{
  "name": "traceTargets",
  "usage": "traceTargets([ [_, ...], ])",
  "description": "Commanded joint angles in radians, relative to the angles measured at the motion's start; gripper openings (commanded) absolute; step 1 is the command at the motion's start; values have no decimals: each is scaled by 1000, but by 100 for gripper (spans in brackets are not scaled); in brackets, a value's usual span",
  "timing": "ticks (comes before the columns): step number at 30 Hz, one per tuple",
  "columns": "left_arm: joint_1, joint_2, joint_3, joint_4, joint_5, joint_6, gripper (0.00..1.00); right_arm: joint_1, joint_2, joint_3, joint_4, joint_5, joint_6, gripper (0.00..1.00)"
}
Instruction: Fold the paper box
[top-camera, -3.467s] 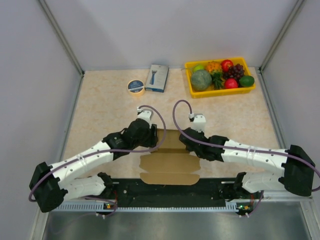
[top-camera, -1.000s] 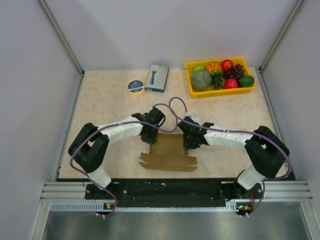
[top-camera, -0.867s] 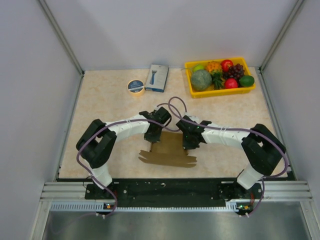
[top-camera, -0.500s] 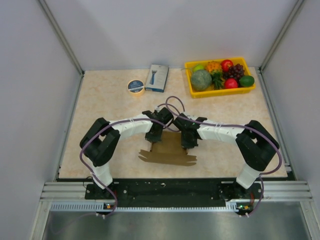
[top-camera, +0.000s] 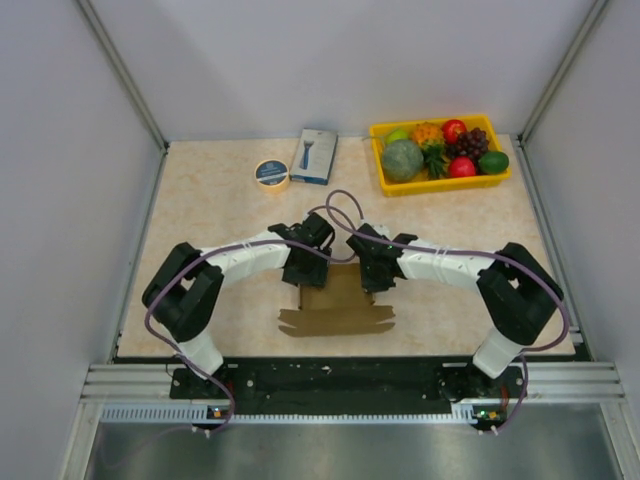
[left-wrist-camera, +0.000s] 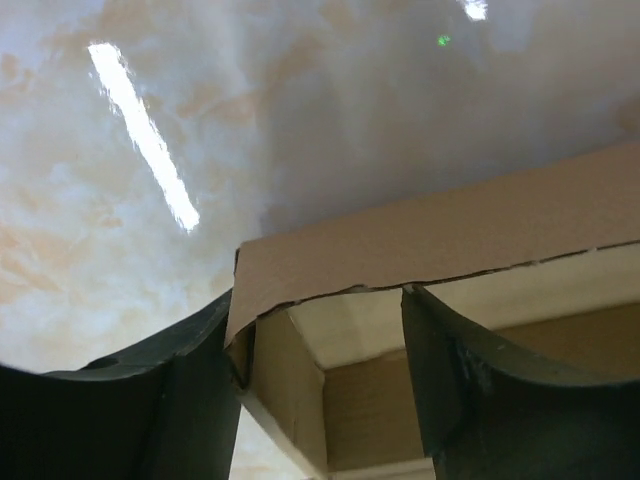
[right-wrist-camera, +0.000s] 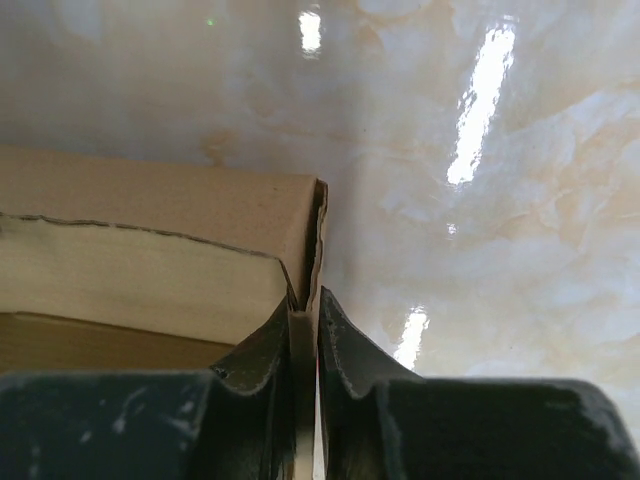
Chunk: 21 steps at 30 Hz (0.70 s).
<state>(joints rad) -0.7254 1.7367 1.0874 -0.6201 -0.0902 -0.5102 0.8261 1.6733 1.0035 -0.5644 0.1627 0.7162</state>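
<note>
Top external view puts the plain brown thin-cardboard paper box (top-camera: 335, 310) on the near middle of the glossy beige marbled bench (top-camera: 200, 215), between the two arms and just ahead of their bases. Its near edge shows rounded flaps lying low on the bench. Its far part sits under the two wrists.

In the left wrist view a far corner of the paper box (left-wrist-camera: 430, 240) appears, with raised panels meeting and a paler inner face below a brown outer one. The left tool (left-wrist-camera: 318, 300) stands with its jaws well apart, straddling that corner. One black finger (left-wrist-camera: 190, 400) is outside, close against the side panel, and the other (left-wrist-camera: 450, 390) is inside the box. It holds nothing. From above, the left tool (top-camera: 303, 272) sits at the box's far left corner.

In the right wrist view the opposite corner of the paper box (right-wrist-camera: 150, 215) shows. The right tool (right-wrist-camera: 303, 300) is nearly closed, its two dark fingers (right-wrist-camera: 345, 350) pinching the thin upright cardboard edge between them. From above, the right tool (top-camera: 372, 280) sits at the far right corner.

Well apart, along the bench's far edge, lie a round blue-topped tape roll (top-camera: 271, 173), a small blue-and-white printed box (top-camera: 315, 156) just beside it, and a yellow plastic tray (top-camera: 440, 186) filled with fruit and vegetables.
</note>
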Motion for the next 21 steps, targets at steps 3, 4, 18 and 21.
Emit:
traceTargets([
  [3, 38, -207, -33, 57, 121, -4, 71, -2, -119, 15, 70, -17, -81, 17],
  [4, 43, -245, -41, 66, 135, -4, 72, -2, -139, 9, 77, -23, -86, 20],
  [18, 53, -399, -181, 100, 132, 7, 81, -1, -207, -72, 133, -25, -107, 56],
  [21, 52, -431, -179, 95, 99, 10, 87, -7, -214, -72, 133, -26, -126, 65],
])
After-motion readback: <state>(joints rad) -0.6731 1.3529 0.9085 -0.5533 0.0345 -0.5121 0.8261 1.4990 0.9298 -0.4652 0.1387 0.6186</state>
